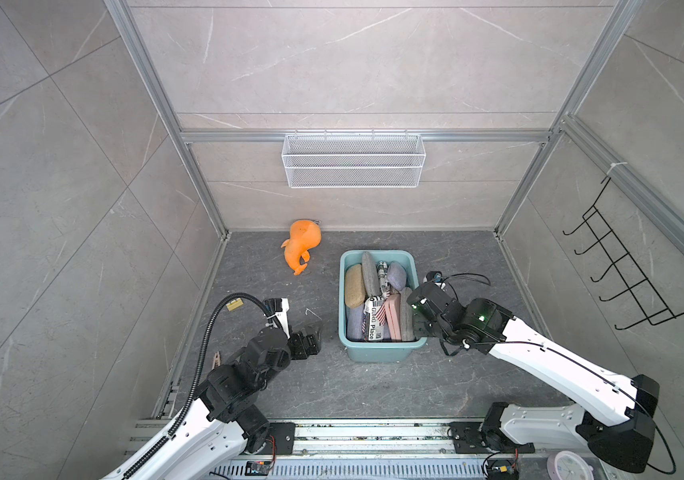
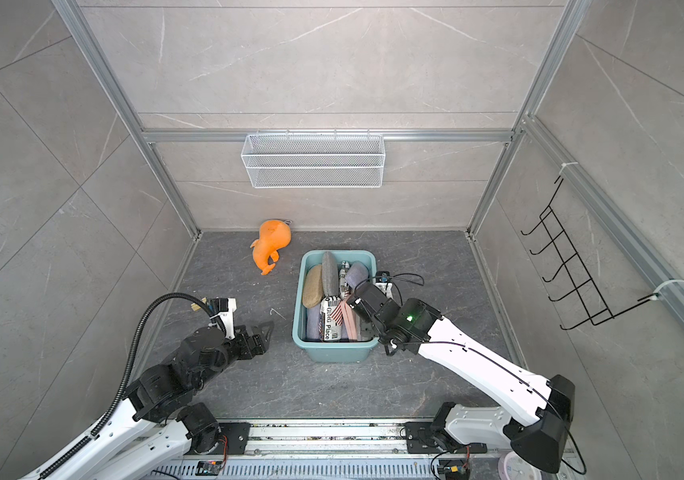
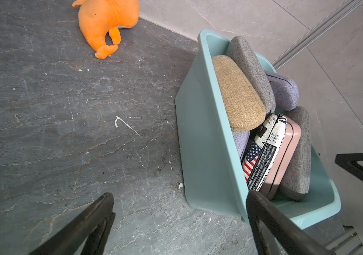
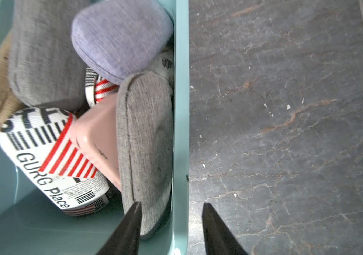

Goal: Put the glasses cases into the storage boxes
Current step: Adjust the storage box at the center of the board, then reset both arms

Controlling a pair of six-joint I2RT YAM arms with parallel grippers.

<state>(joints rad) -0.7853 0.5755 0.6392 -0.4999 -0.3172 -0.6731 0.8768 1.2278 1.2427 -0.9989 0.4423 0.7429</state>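
Cases (image 1: 370,272) filled the tub (image 1: 377,353), which stood on the table (image 1: 332,390) right of centre. They were packed on edge and leaned on one another, and both top views showed none lying outside it.

They would probably handle as light, stiff shells. The fabric-covered ones, such as the tan case (image 3: 238,92) and the lilac case (image 4: 118,37), should give the fingers some friction. The pink case (image 4: 96,132) looked smooth and likelier to slip. Rounded ends would tend to squirt out of a pinch, so the best hold seemed to be across the narrow width at mid-length, from above. Packed this tightly, one nudged case might tip its neighbours.

The right gripper (image 4: 171,205) hung over the tub's right wall toward its near end, jaws apart and clamped on nothing. One finger was inside, by the grey case (image 4: 145,132) that stood on edge along that wall, though whether it touched the case could not be told. The other finger was outside, over bare table. Only the right wrist view showed this straddle, since the wrist hid the fingers in the top views.

The left gripper (image 3: 179,196) hovered left of the tub, jaws wide and empty, and the left wrist view made that gap plain. Only the top views took in both arms together with the orange toy (image 1: 302,245) at the far left.
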